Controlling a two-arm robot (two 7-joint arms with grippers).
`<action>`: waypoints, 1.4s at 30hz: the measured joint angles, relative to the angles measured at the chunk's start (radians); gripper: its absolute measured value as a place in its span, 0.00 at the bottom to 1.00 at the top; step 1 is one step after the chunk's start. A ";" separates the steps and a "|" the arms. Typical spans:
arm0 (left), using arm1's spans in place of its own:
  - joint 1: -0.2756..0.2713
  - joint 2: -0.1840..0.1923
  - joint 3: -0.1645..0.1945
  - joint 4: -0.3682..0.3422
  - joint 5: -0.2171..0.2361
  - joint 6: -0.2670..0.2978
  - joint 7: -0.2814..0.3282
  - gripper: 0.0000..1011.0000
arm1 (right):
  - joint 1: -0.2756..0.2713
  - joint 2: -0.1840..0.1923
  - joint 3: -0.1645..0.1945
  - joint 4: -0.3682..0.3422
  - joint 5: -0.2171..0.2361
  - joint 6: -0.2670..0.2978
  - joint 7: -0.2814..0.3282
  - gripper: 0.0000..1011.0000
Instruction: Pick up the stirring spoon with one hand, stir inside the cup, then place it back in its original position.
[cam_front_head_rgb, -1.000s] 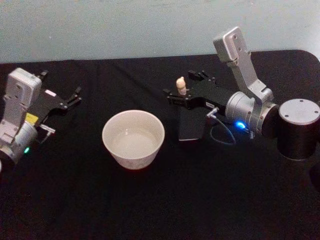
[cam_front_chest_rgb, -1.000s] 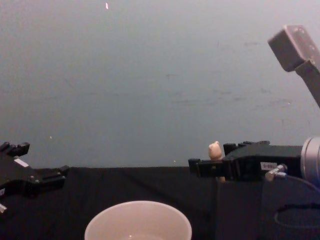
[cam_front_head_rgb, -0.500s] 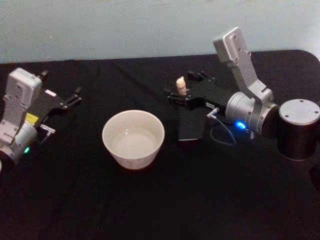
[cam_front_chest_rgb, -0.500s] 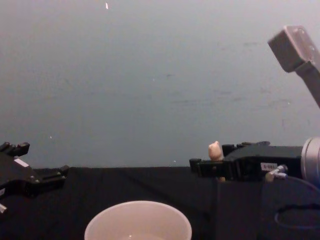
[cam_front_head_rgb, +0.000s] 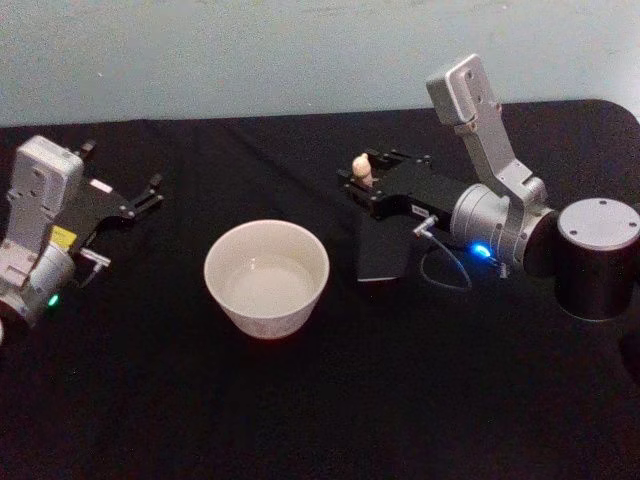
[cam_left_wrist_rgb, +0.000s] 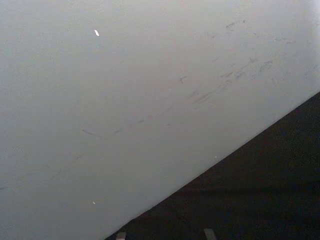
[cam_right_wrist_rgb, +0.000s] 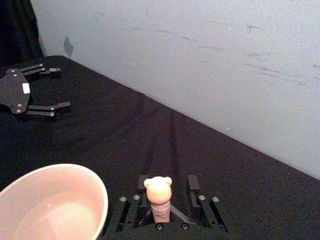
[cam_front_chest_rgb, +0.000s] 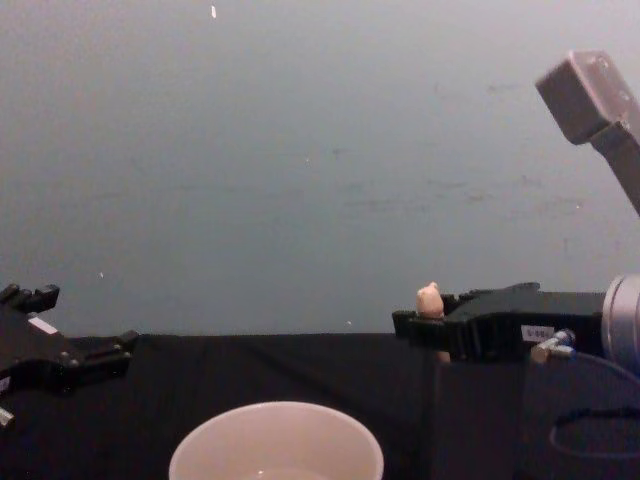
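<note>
Right gripper (cam_right_wrist_rgb: 167, 184) has stayed in place and partly closed, so the spoon (cam_front_head_rgb: 362, 167) now sits nearer its fingertips. The spoon stands upright in the holder (cam_front_head_rgb: 385, 250), right of centre in the head view, with the cup (cam_front_head_rgb: 265, 320) at centre. The jaws straddle the handle, part open, with a gap visible on one side. I judge the grasp comes next: centre on the stem below the knob, close squarely, then lift straight up. Left gripper (cam_front_head_rgb: 150, 195) rests spread open and empty at the left edge.
</note>
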 joint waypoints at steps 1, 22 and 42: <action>0.000 0.000 0.000 0.000 0.000 0.000 0.000 0.99 | 0.000 0.000 0.000 0.000 0.000 0.000 0.000 0.46; 0.000 0.000 0.000 0.000 0.000 0.000 0.000 0.99 | -0.008 -0.003 0.011 -0.008 0.001 -0.001 0.011 0.19; 0.000 0.000 0.000 0.000 0.000 0.000 0.000 0.99 | -0.064 0.017 0.110 -0.169 0.077 -0.031 0.010 0.19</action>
